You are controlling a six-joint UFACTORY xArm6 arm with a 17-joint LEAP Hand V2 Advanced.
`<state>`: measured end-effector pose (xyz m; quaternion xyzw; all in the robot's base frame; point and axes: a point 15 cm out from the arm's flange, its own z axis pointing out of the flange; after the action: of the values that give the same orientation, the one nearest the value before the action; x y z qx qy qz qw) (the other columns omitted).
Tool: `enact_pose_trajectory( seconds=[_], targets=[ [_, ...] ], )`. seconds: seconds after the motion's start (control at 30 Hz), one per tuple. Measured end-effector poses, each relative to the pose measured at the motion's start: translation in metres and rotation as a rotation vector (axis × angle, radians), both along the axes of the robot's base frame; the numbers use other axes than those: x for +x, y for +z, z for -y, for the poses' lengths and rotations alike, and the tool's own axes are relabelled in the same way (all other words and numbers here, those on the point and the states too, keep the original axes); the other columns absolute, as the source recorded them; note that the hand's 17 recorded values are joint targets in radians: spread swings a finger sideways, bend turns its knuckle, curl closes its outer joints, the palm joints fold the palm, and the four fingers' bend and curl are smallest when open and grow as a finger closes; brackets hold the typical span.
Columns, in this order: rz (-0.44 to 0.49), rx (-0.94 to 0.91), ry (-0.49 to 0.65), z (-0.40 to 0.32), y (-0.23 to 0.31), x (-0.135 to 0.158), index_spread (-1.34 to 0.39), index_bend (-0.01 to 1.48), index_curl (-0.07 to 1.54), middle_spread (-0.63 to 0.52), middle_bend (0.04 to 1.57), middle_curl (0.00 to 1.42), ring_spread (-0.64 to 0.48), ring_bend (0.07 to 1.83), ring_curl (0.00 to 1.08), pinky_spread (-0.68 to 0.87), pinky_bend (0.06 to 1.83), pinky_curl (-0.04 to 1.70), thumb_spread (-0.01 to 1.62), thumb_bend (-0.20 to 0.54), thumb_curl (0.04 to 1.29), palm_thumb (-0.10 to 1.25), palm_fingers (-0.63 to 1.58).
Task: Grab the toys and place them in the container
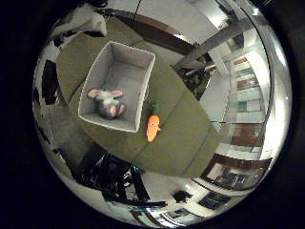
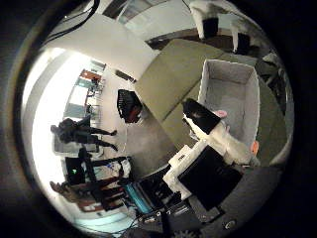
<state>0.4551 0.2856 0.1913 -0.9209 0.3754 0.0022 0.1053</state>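
A grey fabric container stands on the olive-green desk, its open top facing the palm from well below. Inside it, against one end wall, lies a grey plush mouse with pink ears, so one toy is already stowed. The other toy, a small orange plush carrot with a green tuft, lies flat on the desk just beside the container's long outer wall, near or perhaps touching it. The robot hand hangs high over the scene; its white and black fingers reach out roughly straight across the thumb-side view and hold nothing, so it appears relaxed and open. The carrot looks light, soft and squashy, so it should yield under the fingers rather than slip, and nothing about it seems fragile. Its thick orange body is probably the best place to close on, across its width; the green tuft looks too small and floppy to carry it. The nearness of the container wall may crowd the fingers on that side, and the soft fabric wall could be nudged or dragged if the robot hand comes down too close to it.
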Motion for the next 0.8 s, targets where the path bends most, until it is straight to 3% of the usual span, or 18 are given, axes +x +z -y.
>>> enact_pose_trajectory(
  seconds=[0.5,0.6,0.8],
  targets=[
    [0.022,0.004,-0.223,0.142,0.042,0.043,-0.44,0.34,0.48,-0.19,0.72,0.48,-0.20,1.02,0.40,0.02,0.95,0.46,1.11,-0.022,0.41,0.64,0.38],
    [0.018,0.001,-0.273,0.172,0.042,0.050,-0.43,0.30,0.46,-0.21,0.72,0.47,-0.22,1.07,0.41,0.00,0.95,0.43,1.11,-0.023,0.41,0.63,0.41],
    [-0.052,-0.017,-0.379,0.223,0.005,0.035,-0.41,0.33,0.47,-0.20,0.72,0.49,-0.17,0.99,0.40,0.00,0.95,0.39,1.11,-0.024,0.40,0.62,0.34]
  ],
)
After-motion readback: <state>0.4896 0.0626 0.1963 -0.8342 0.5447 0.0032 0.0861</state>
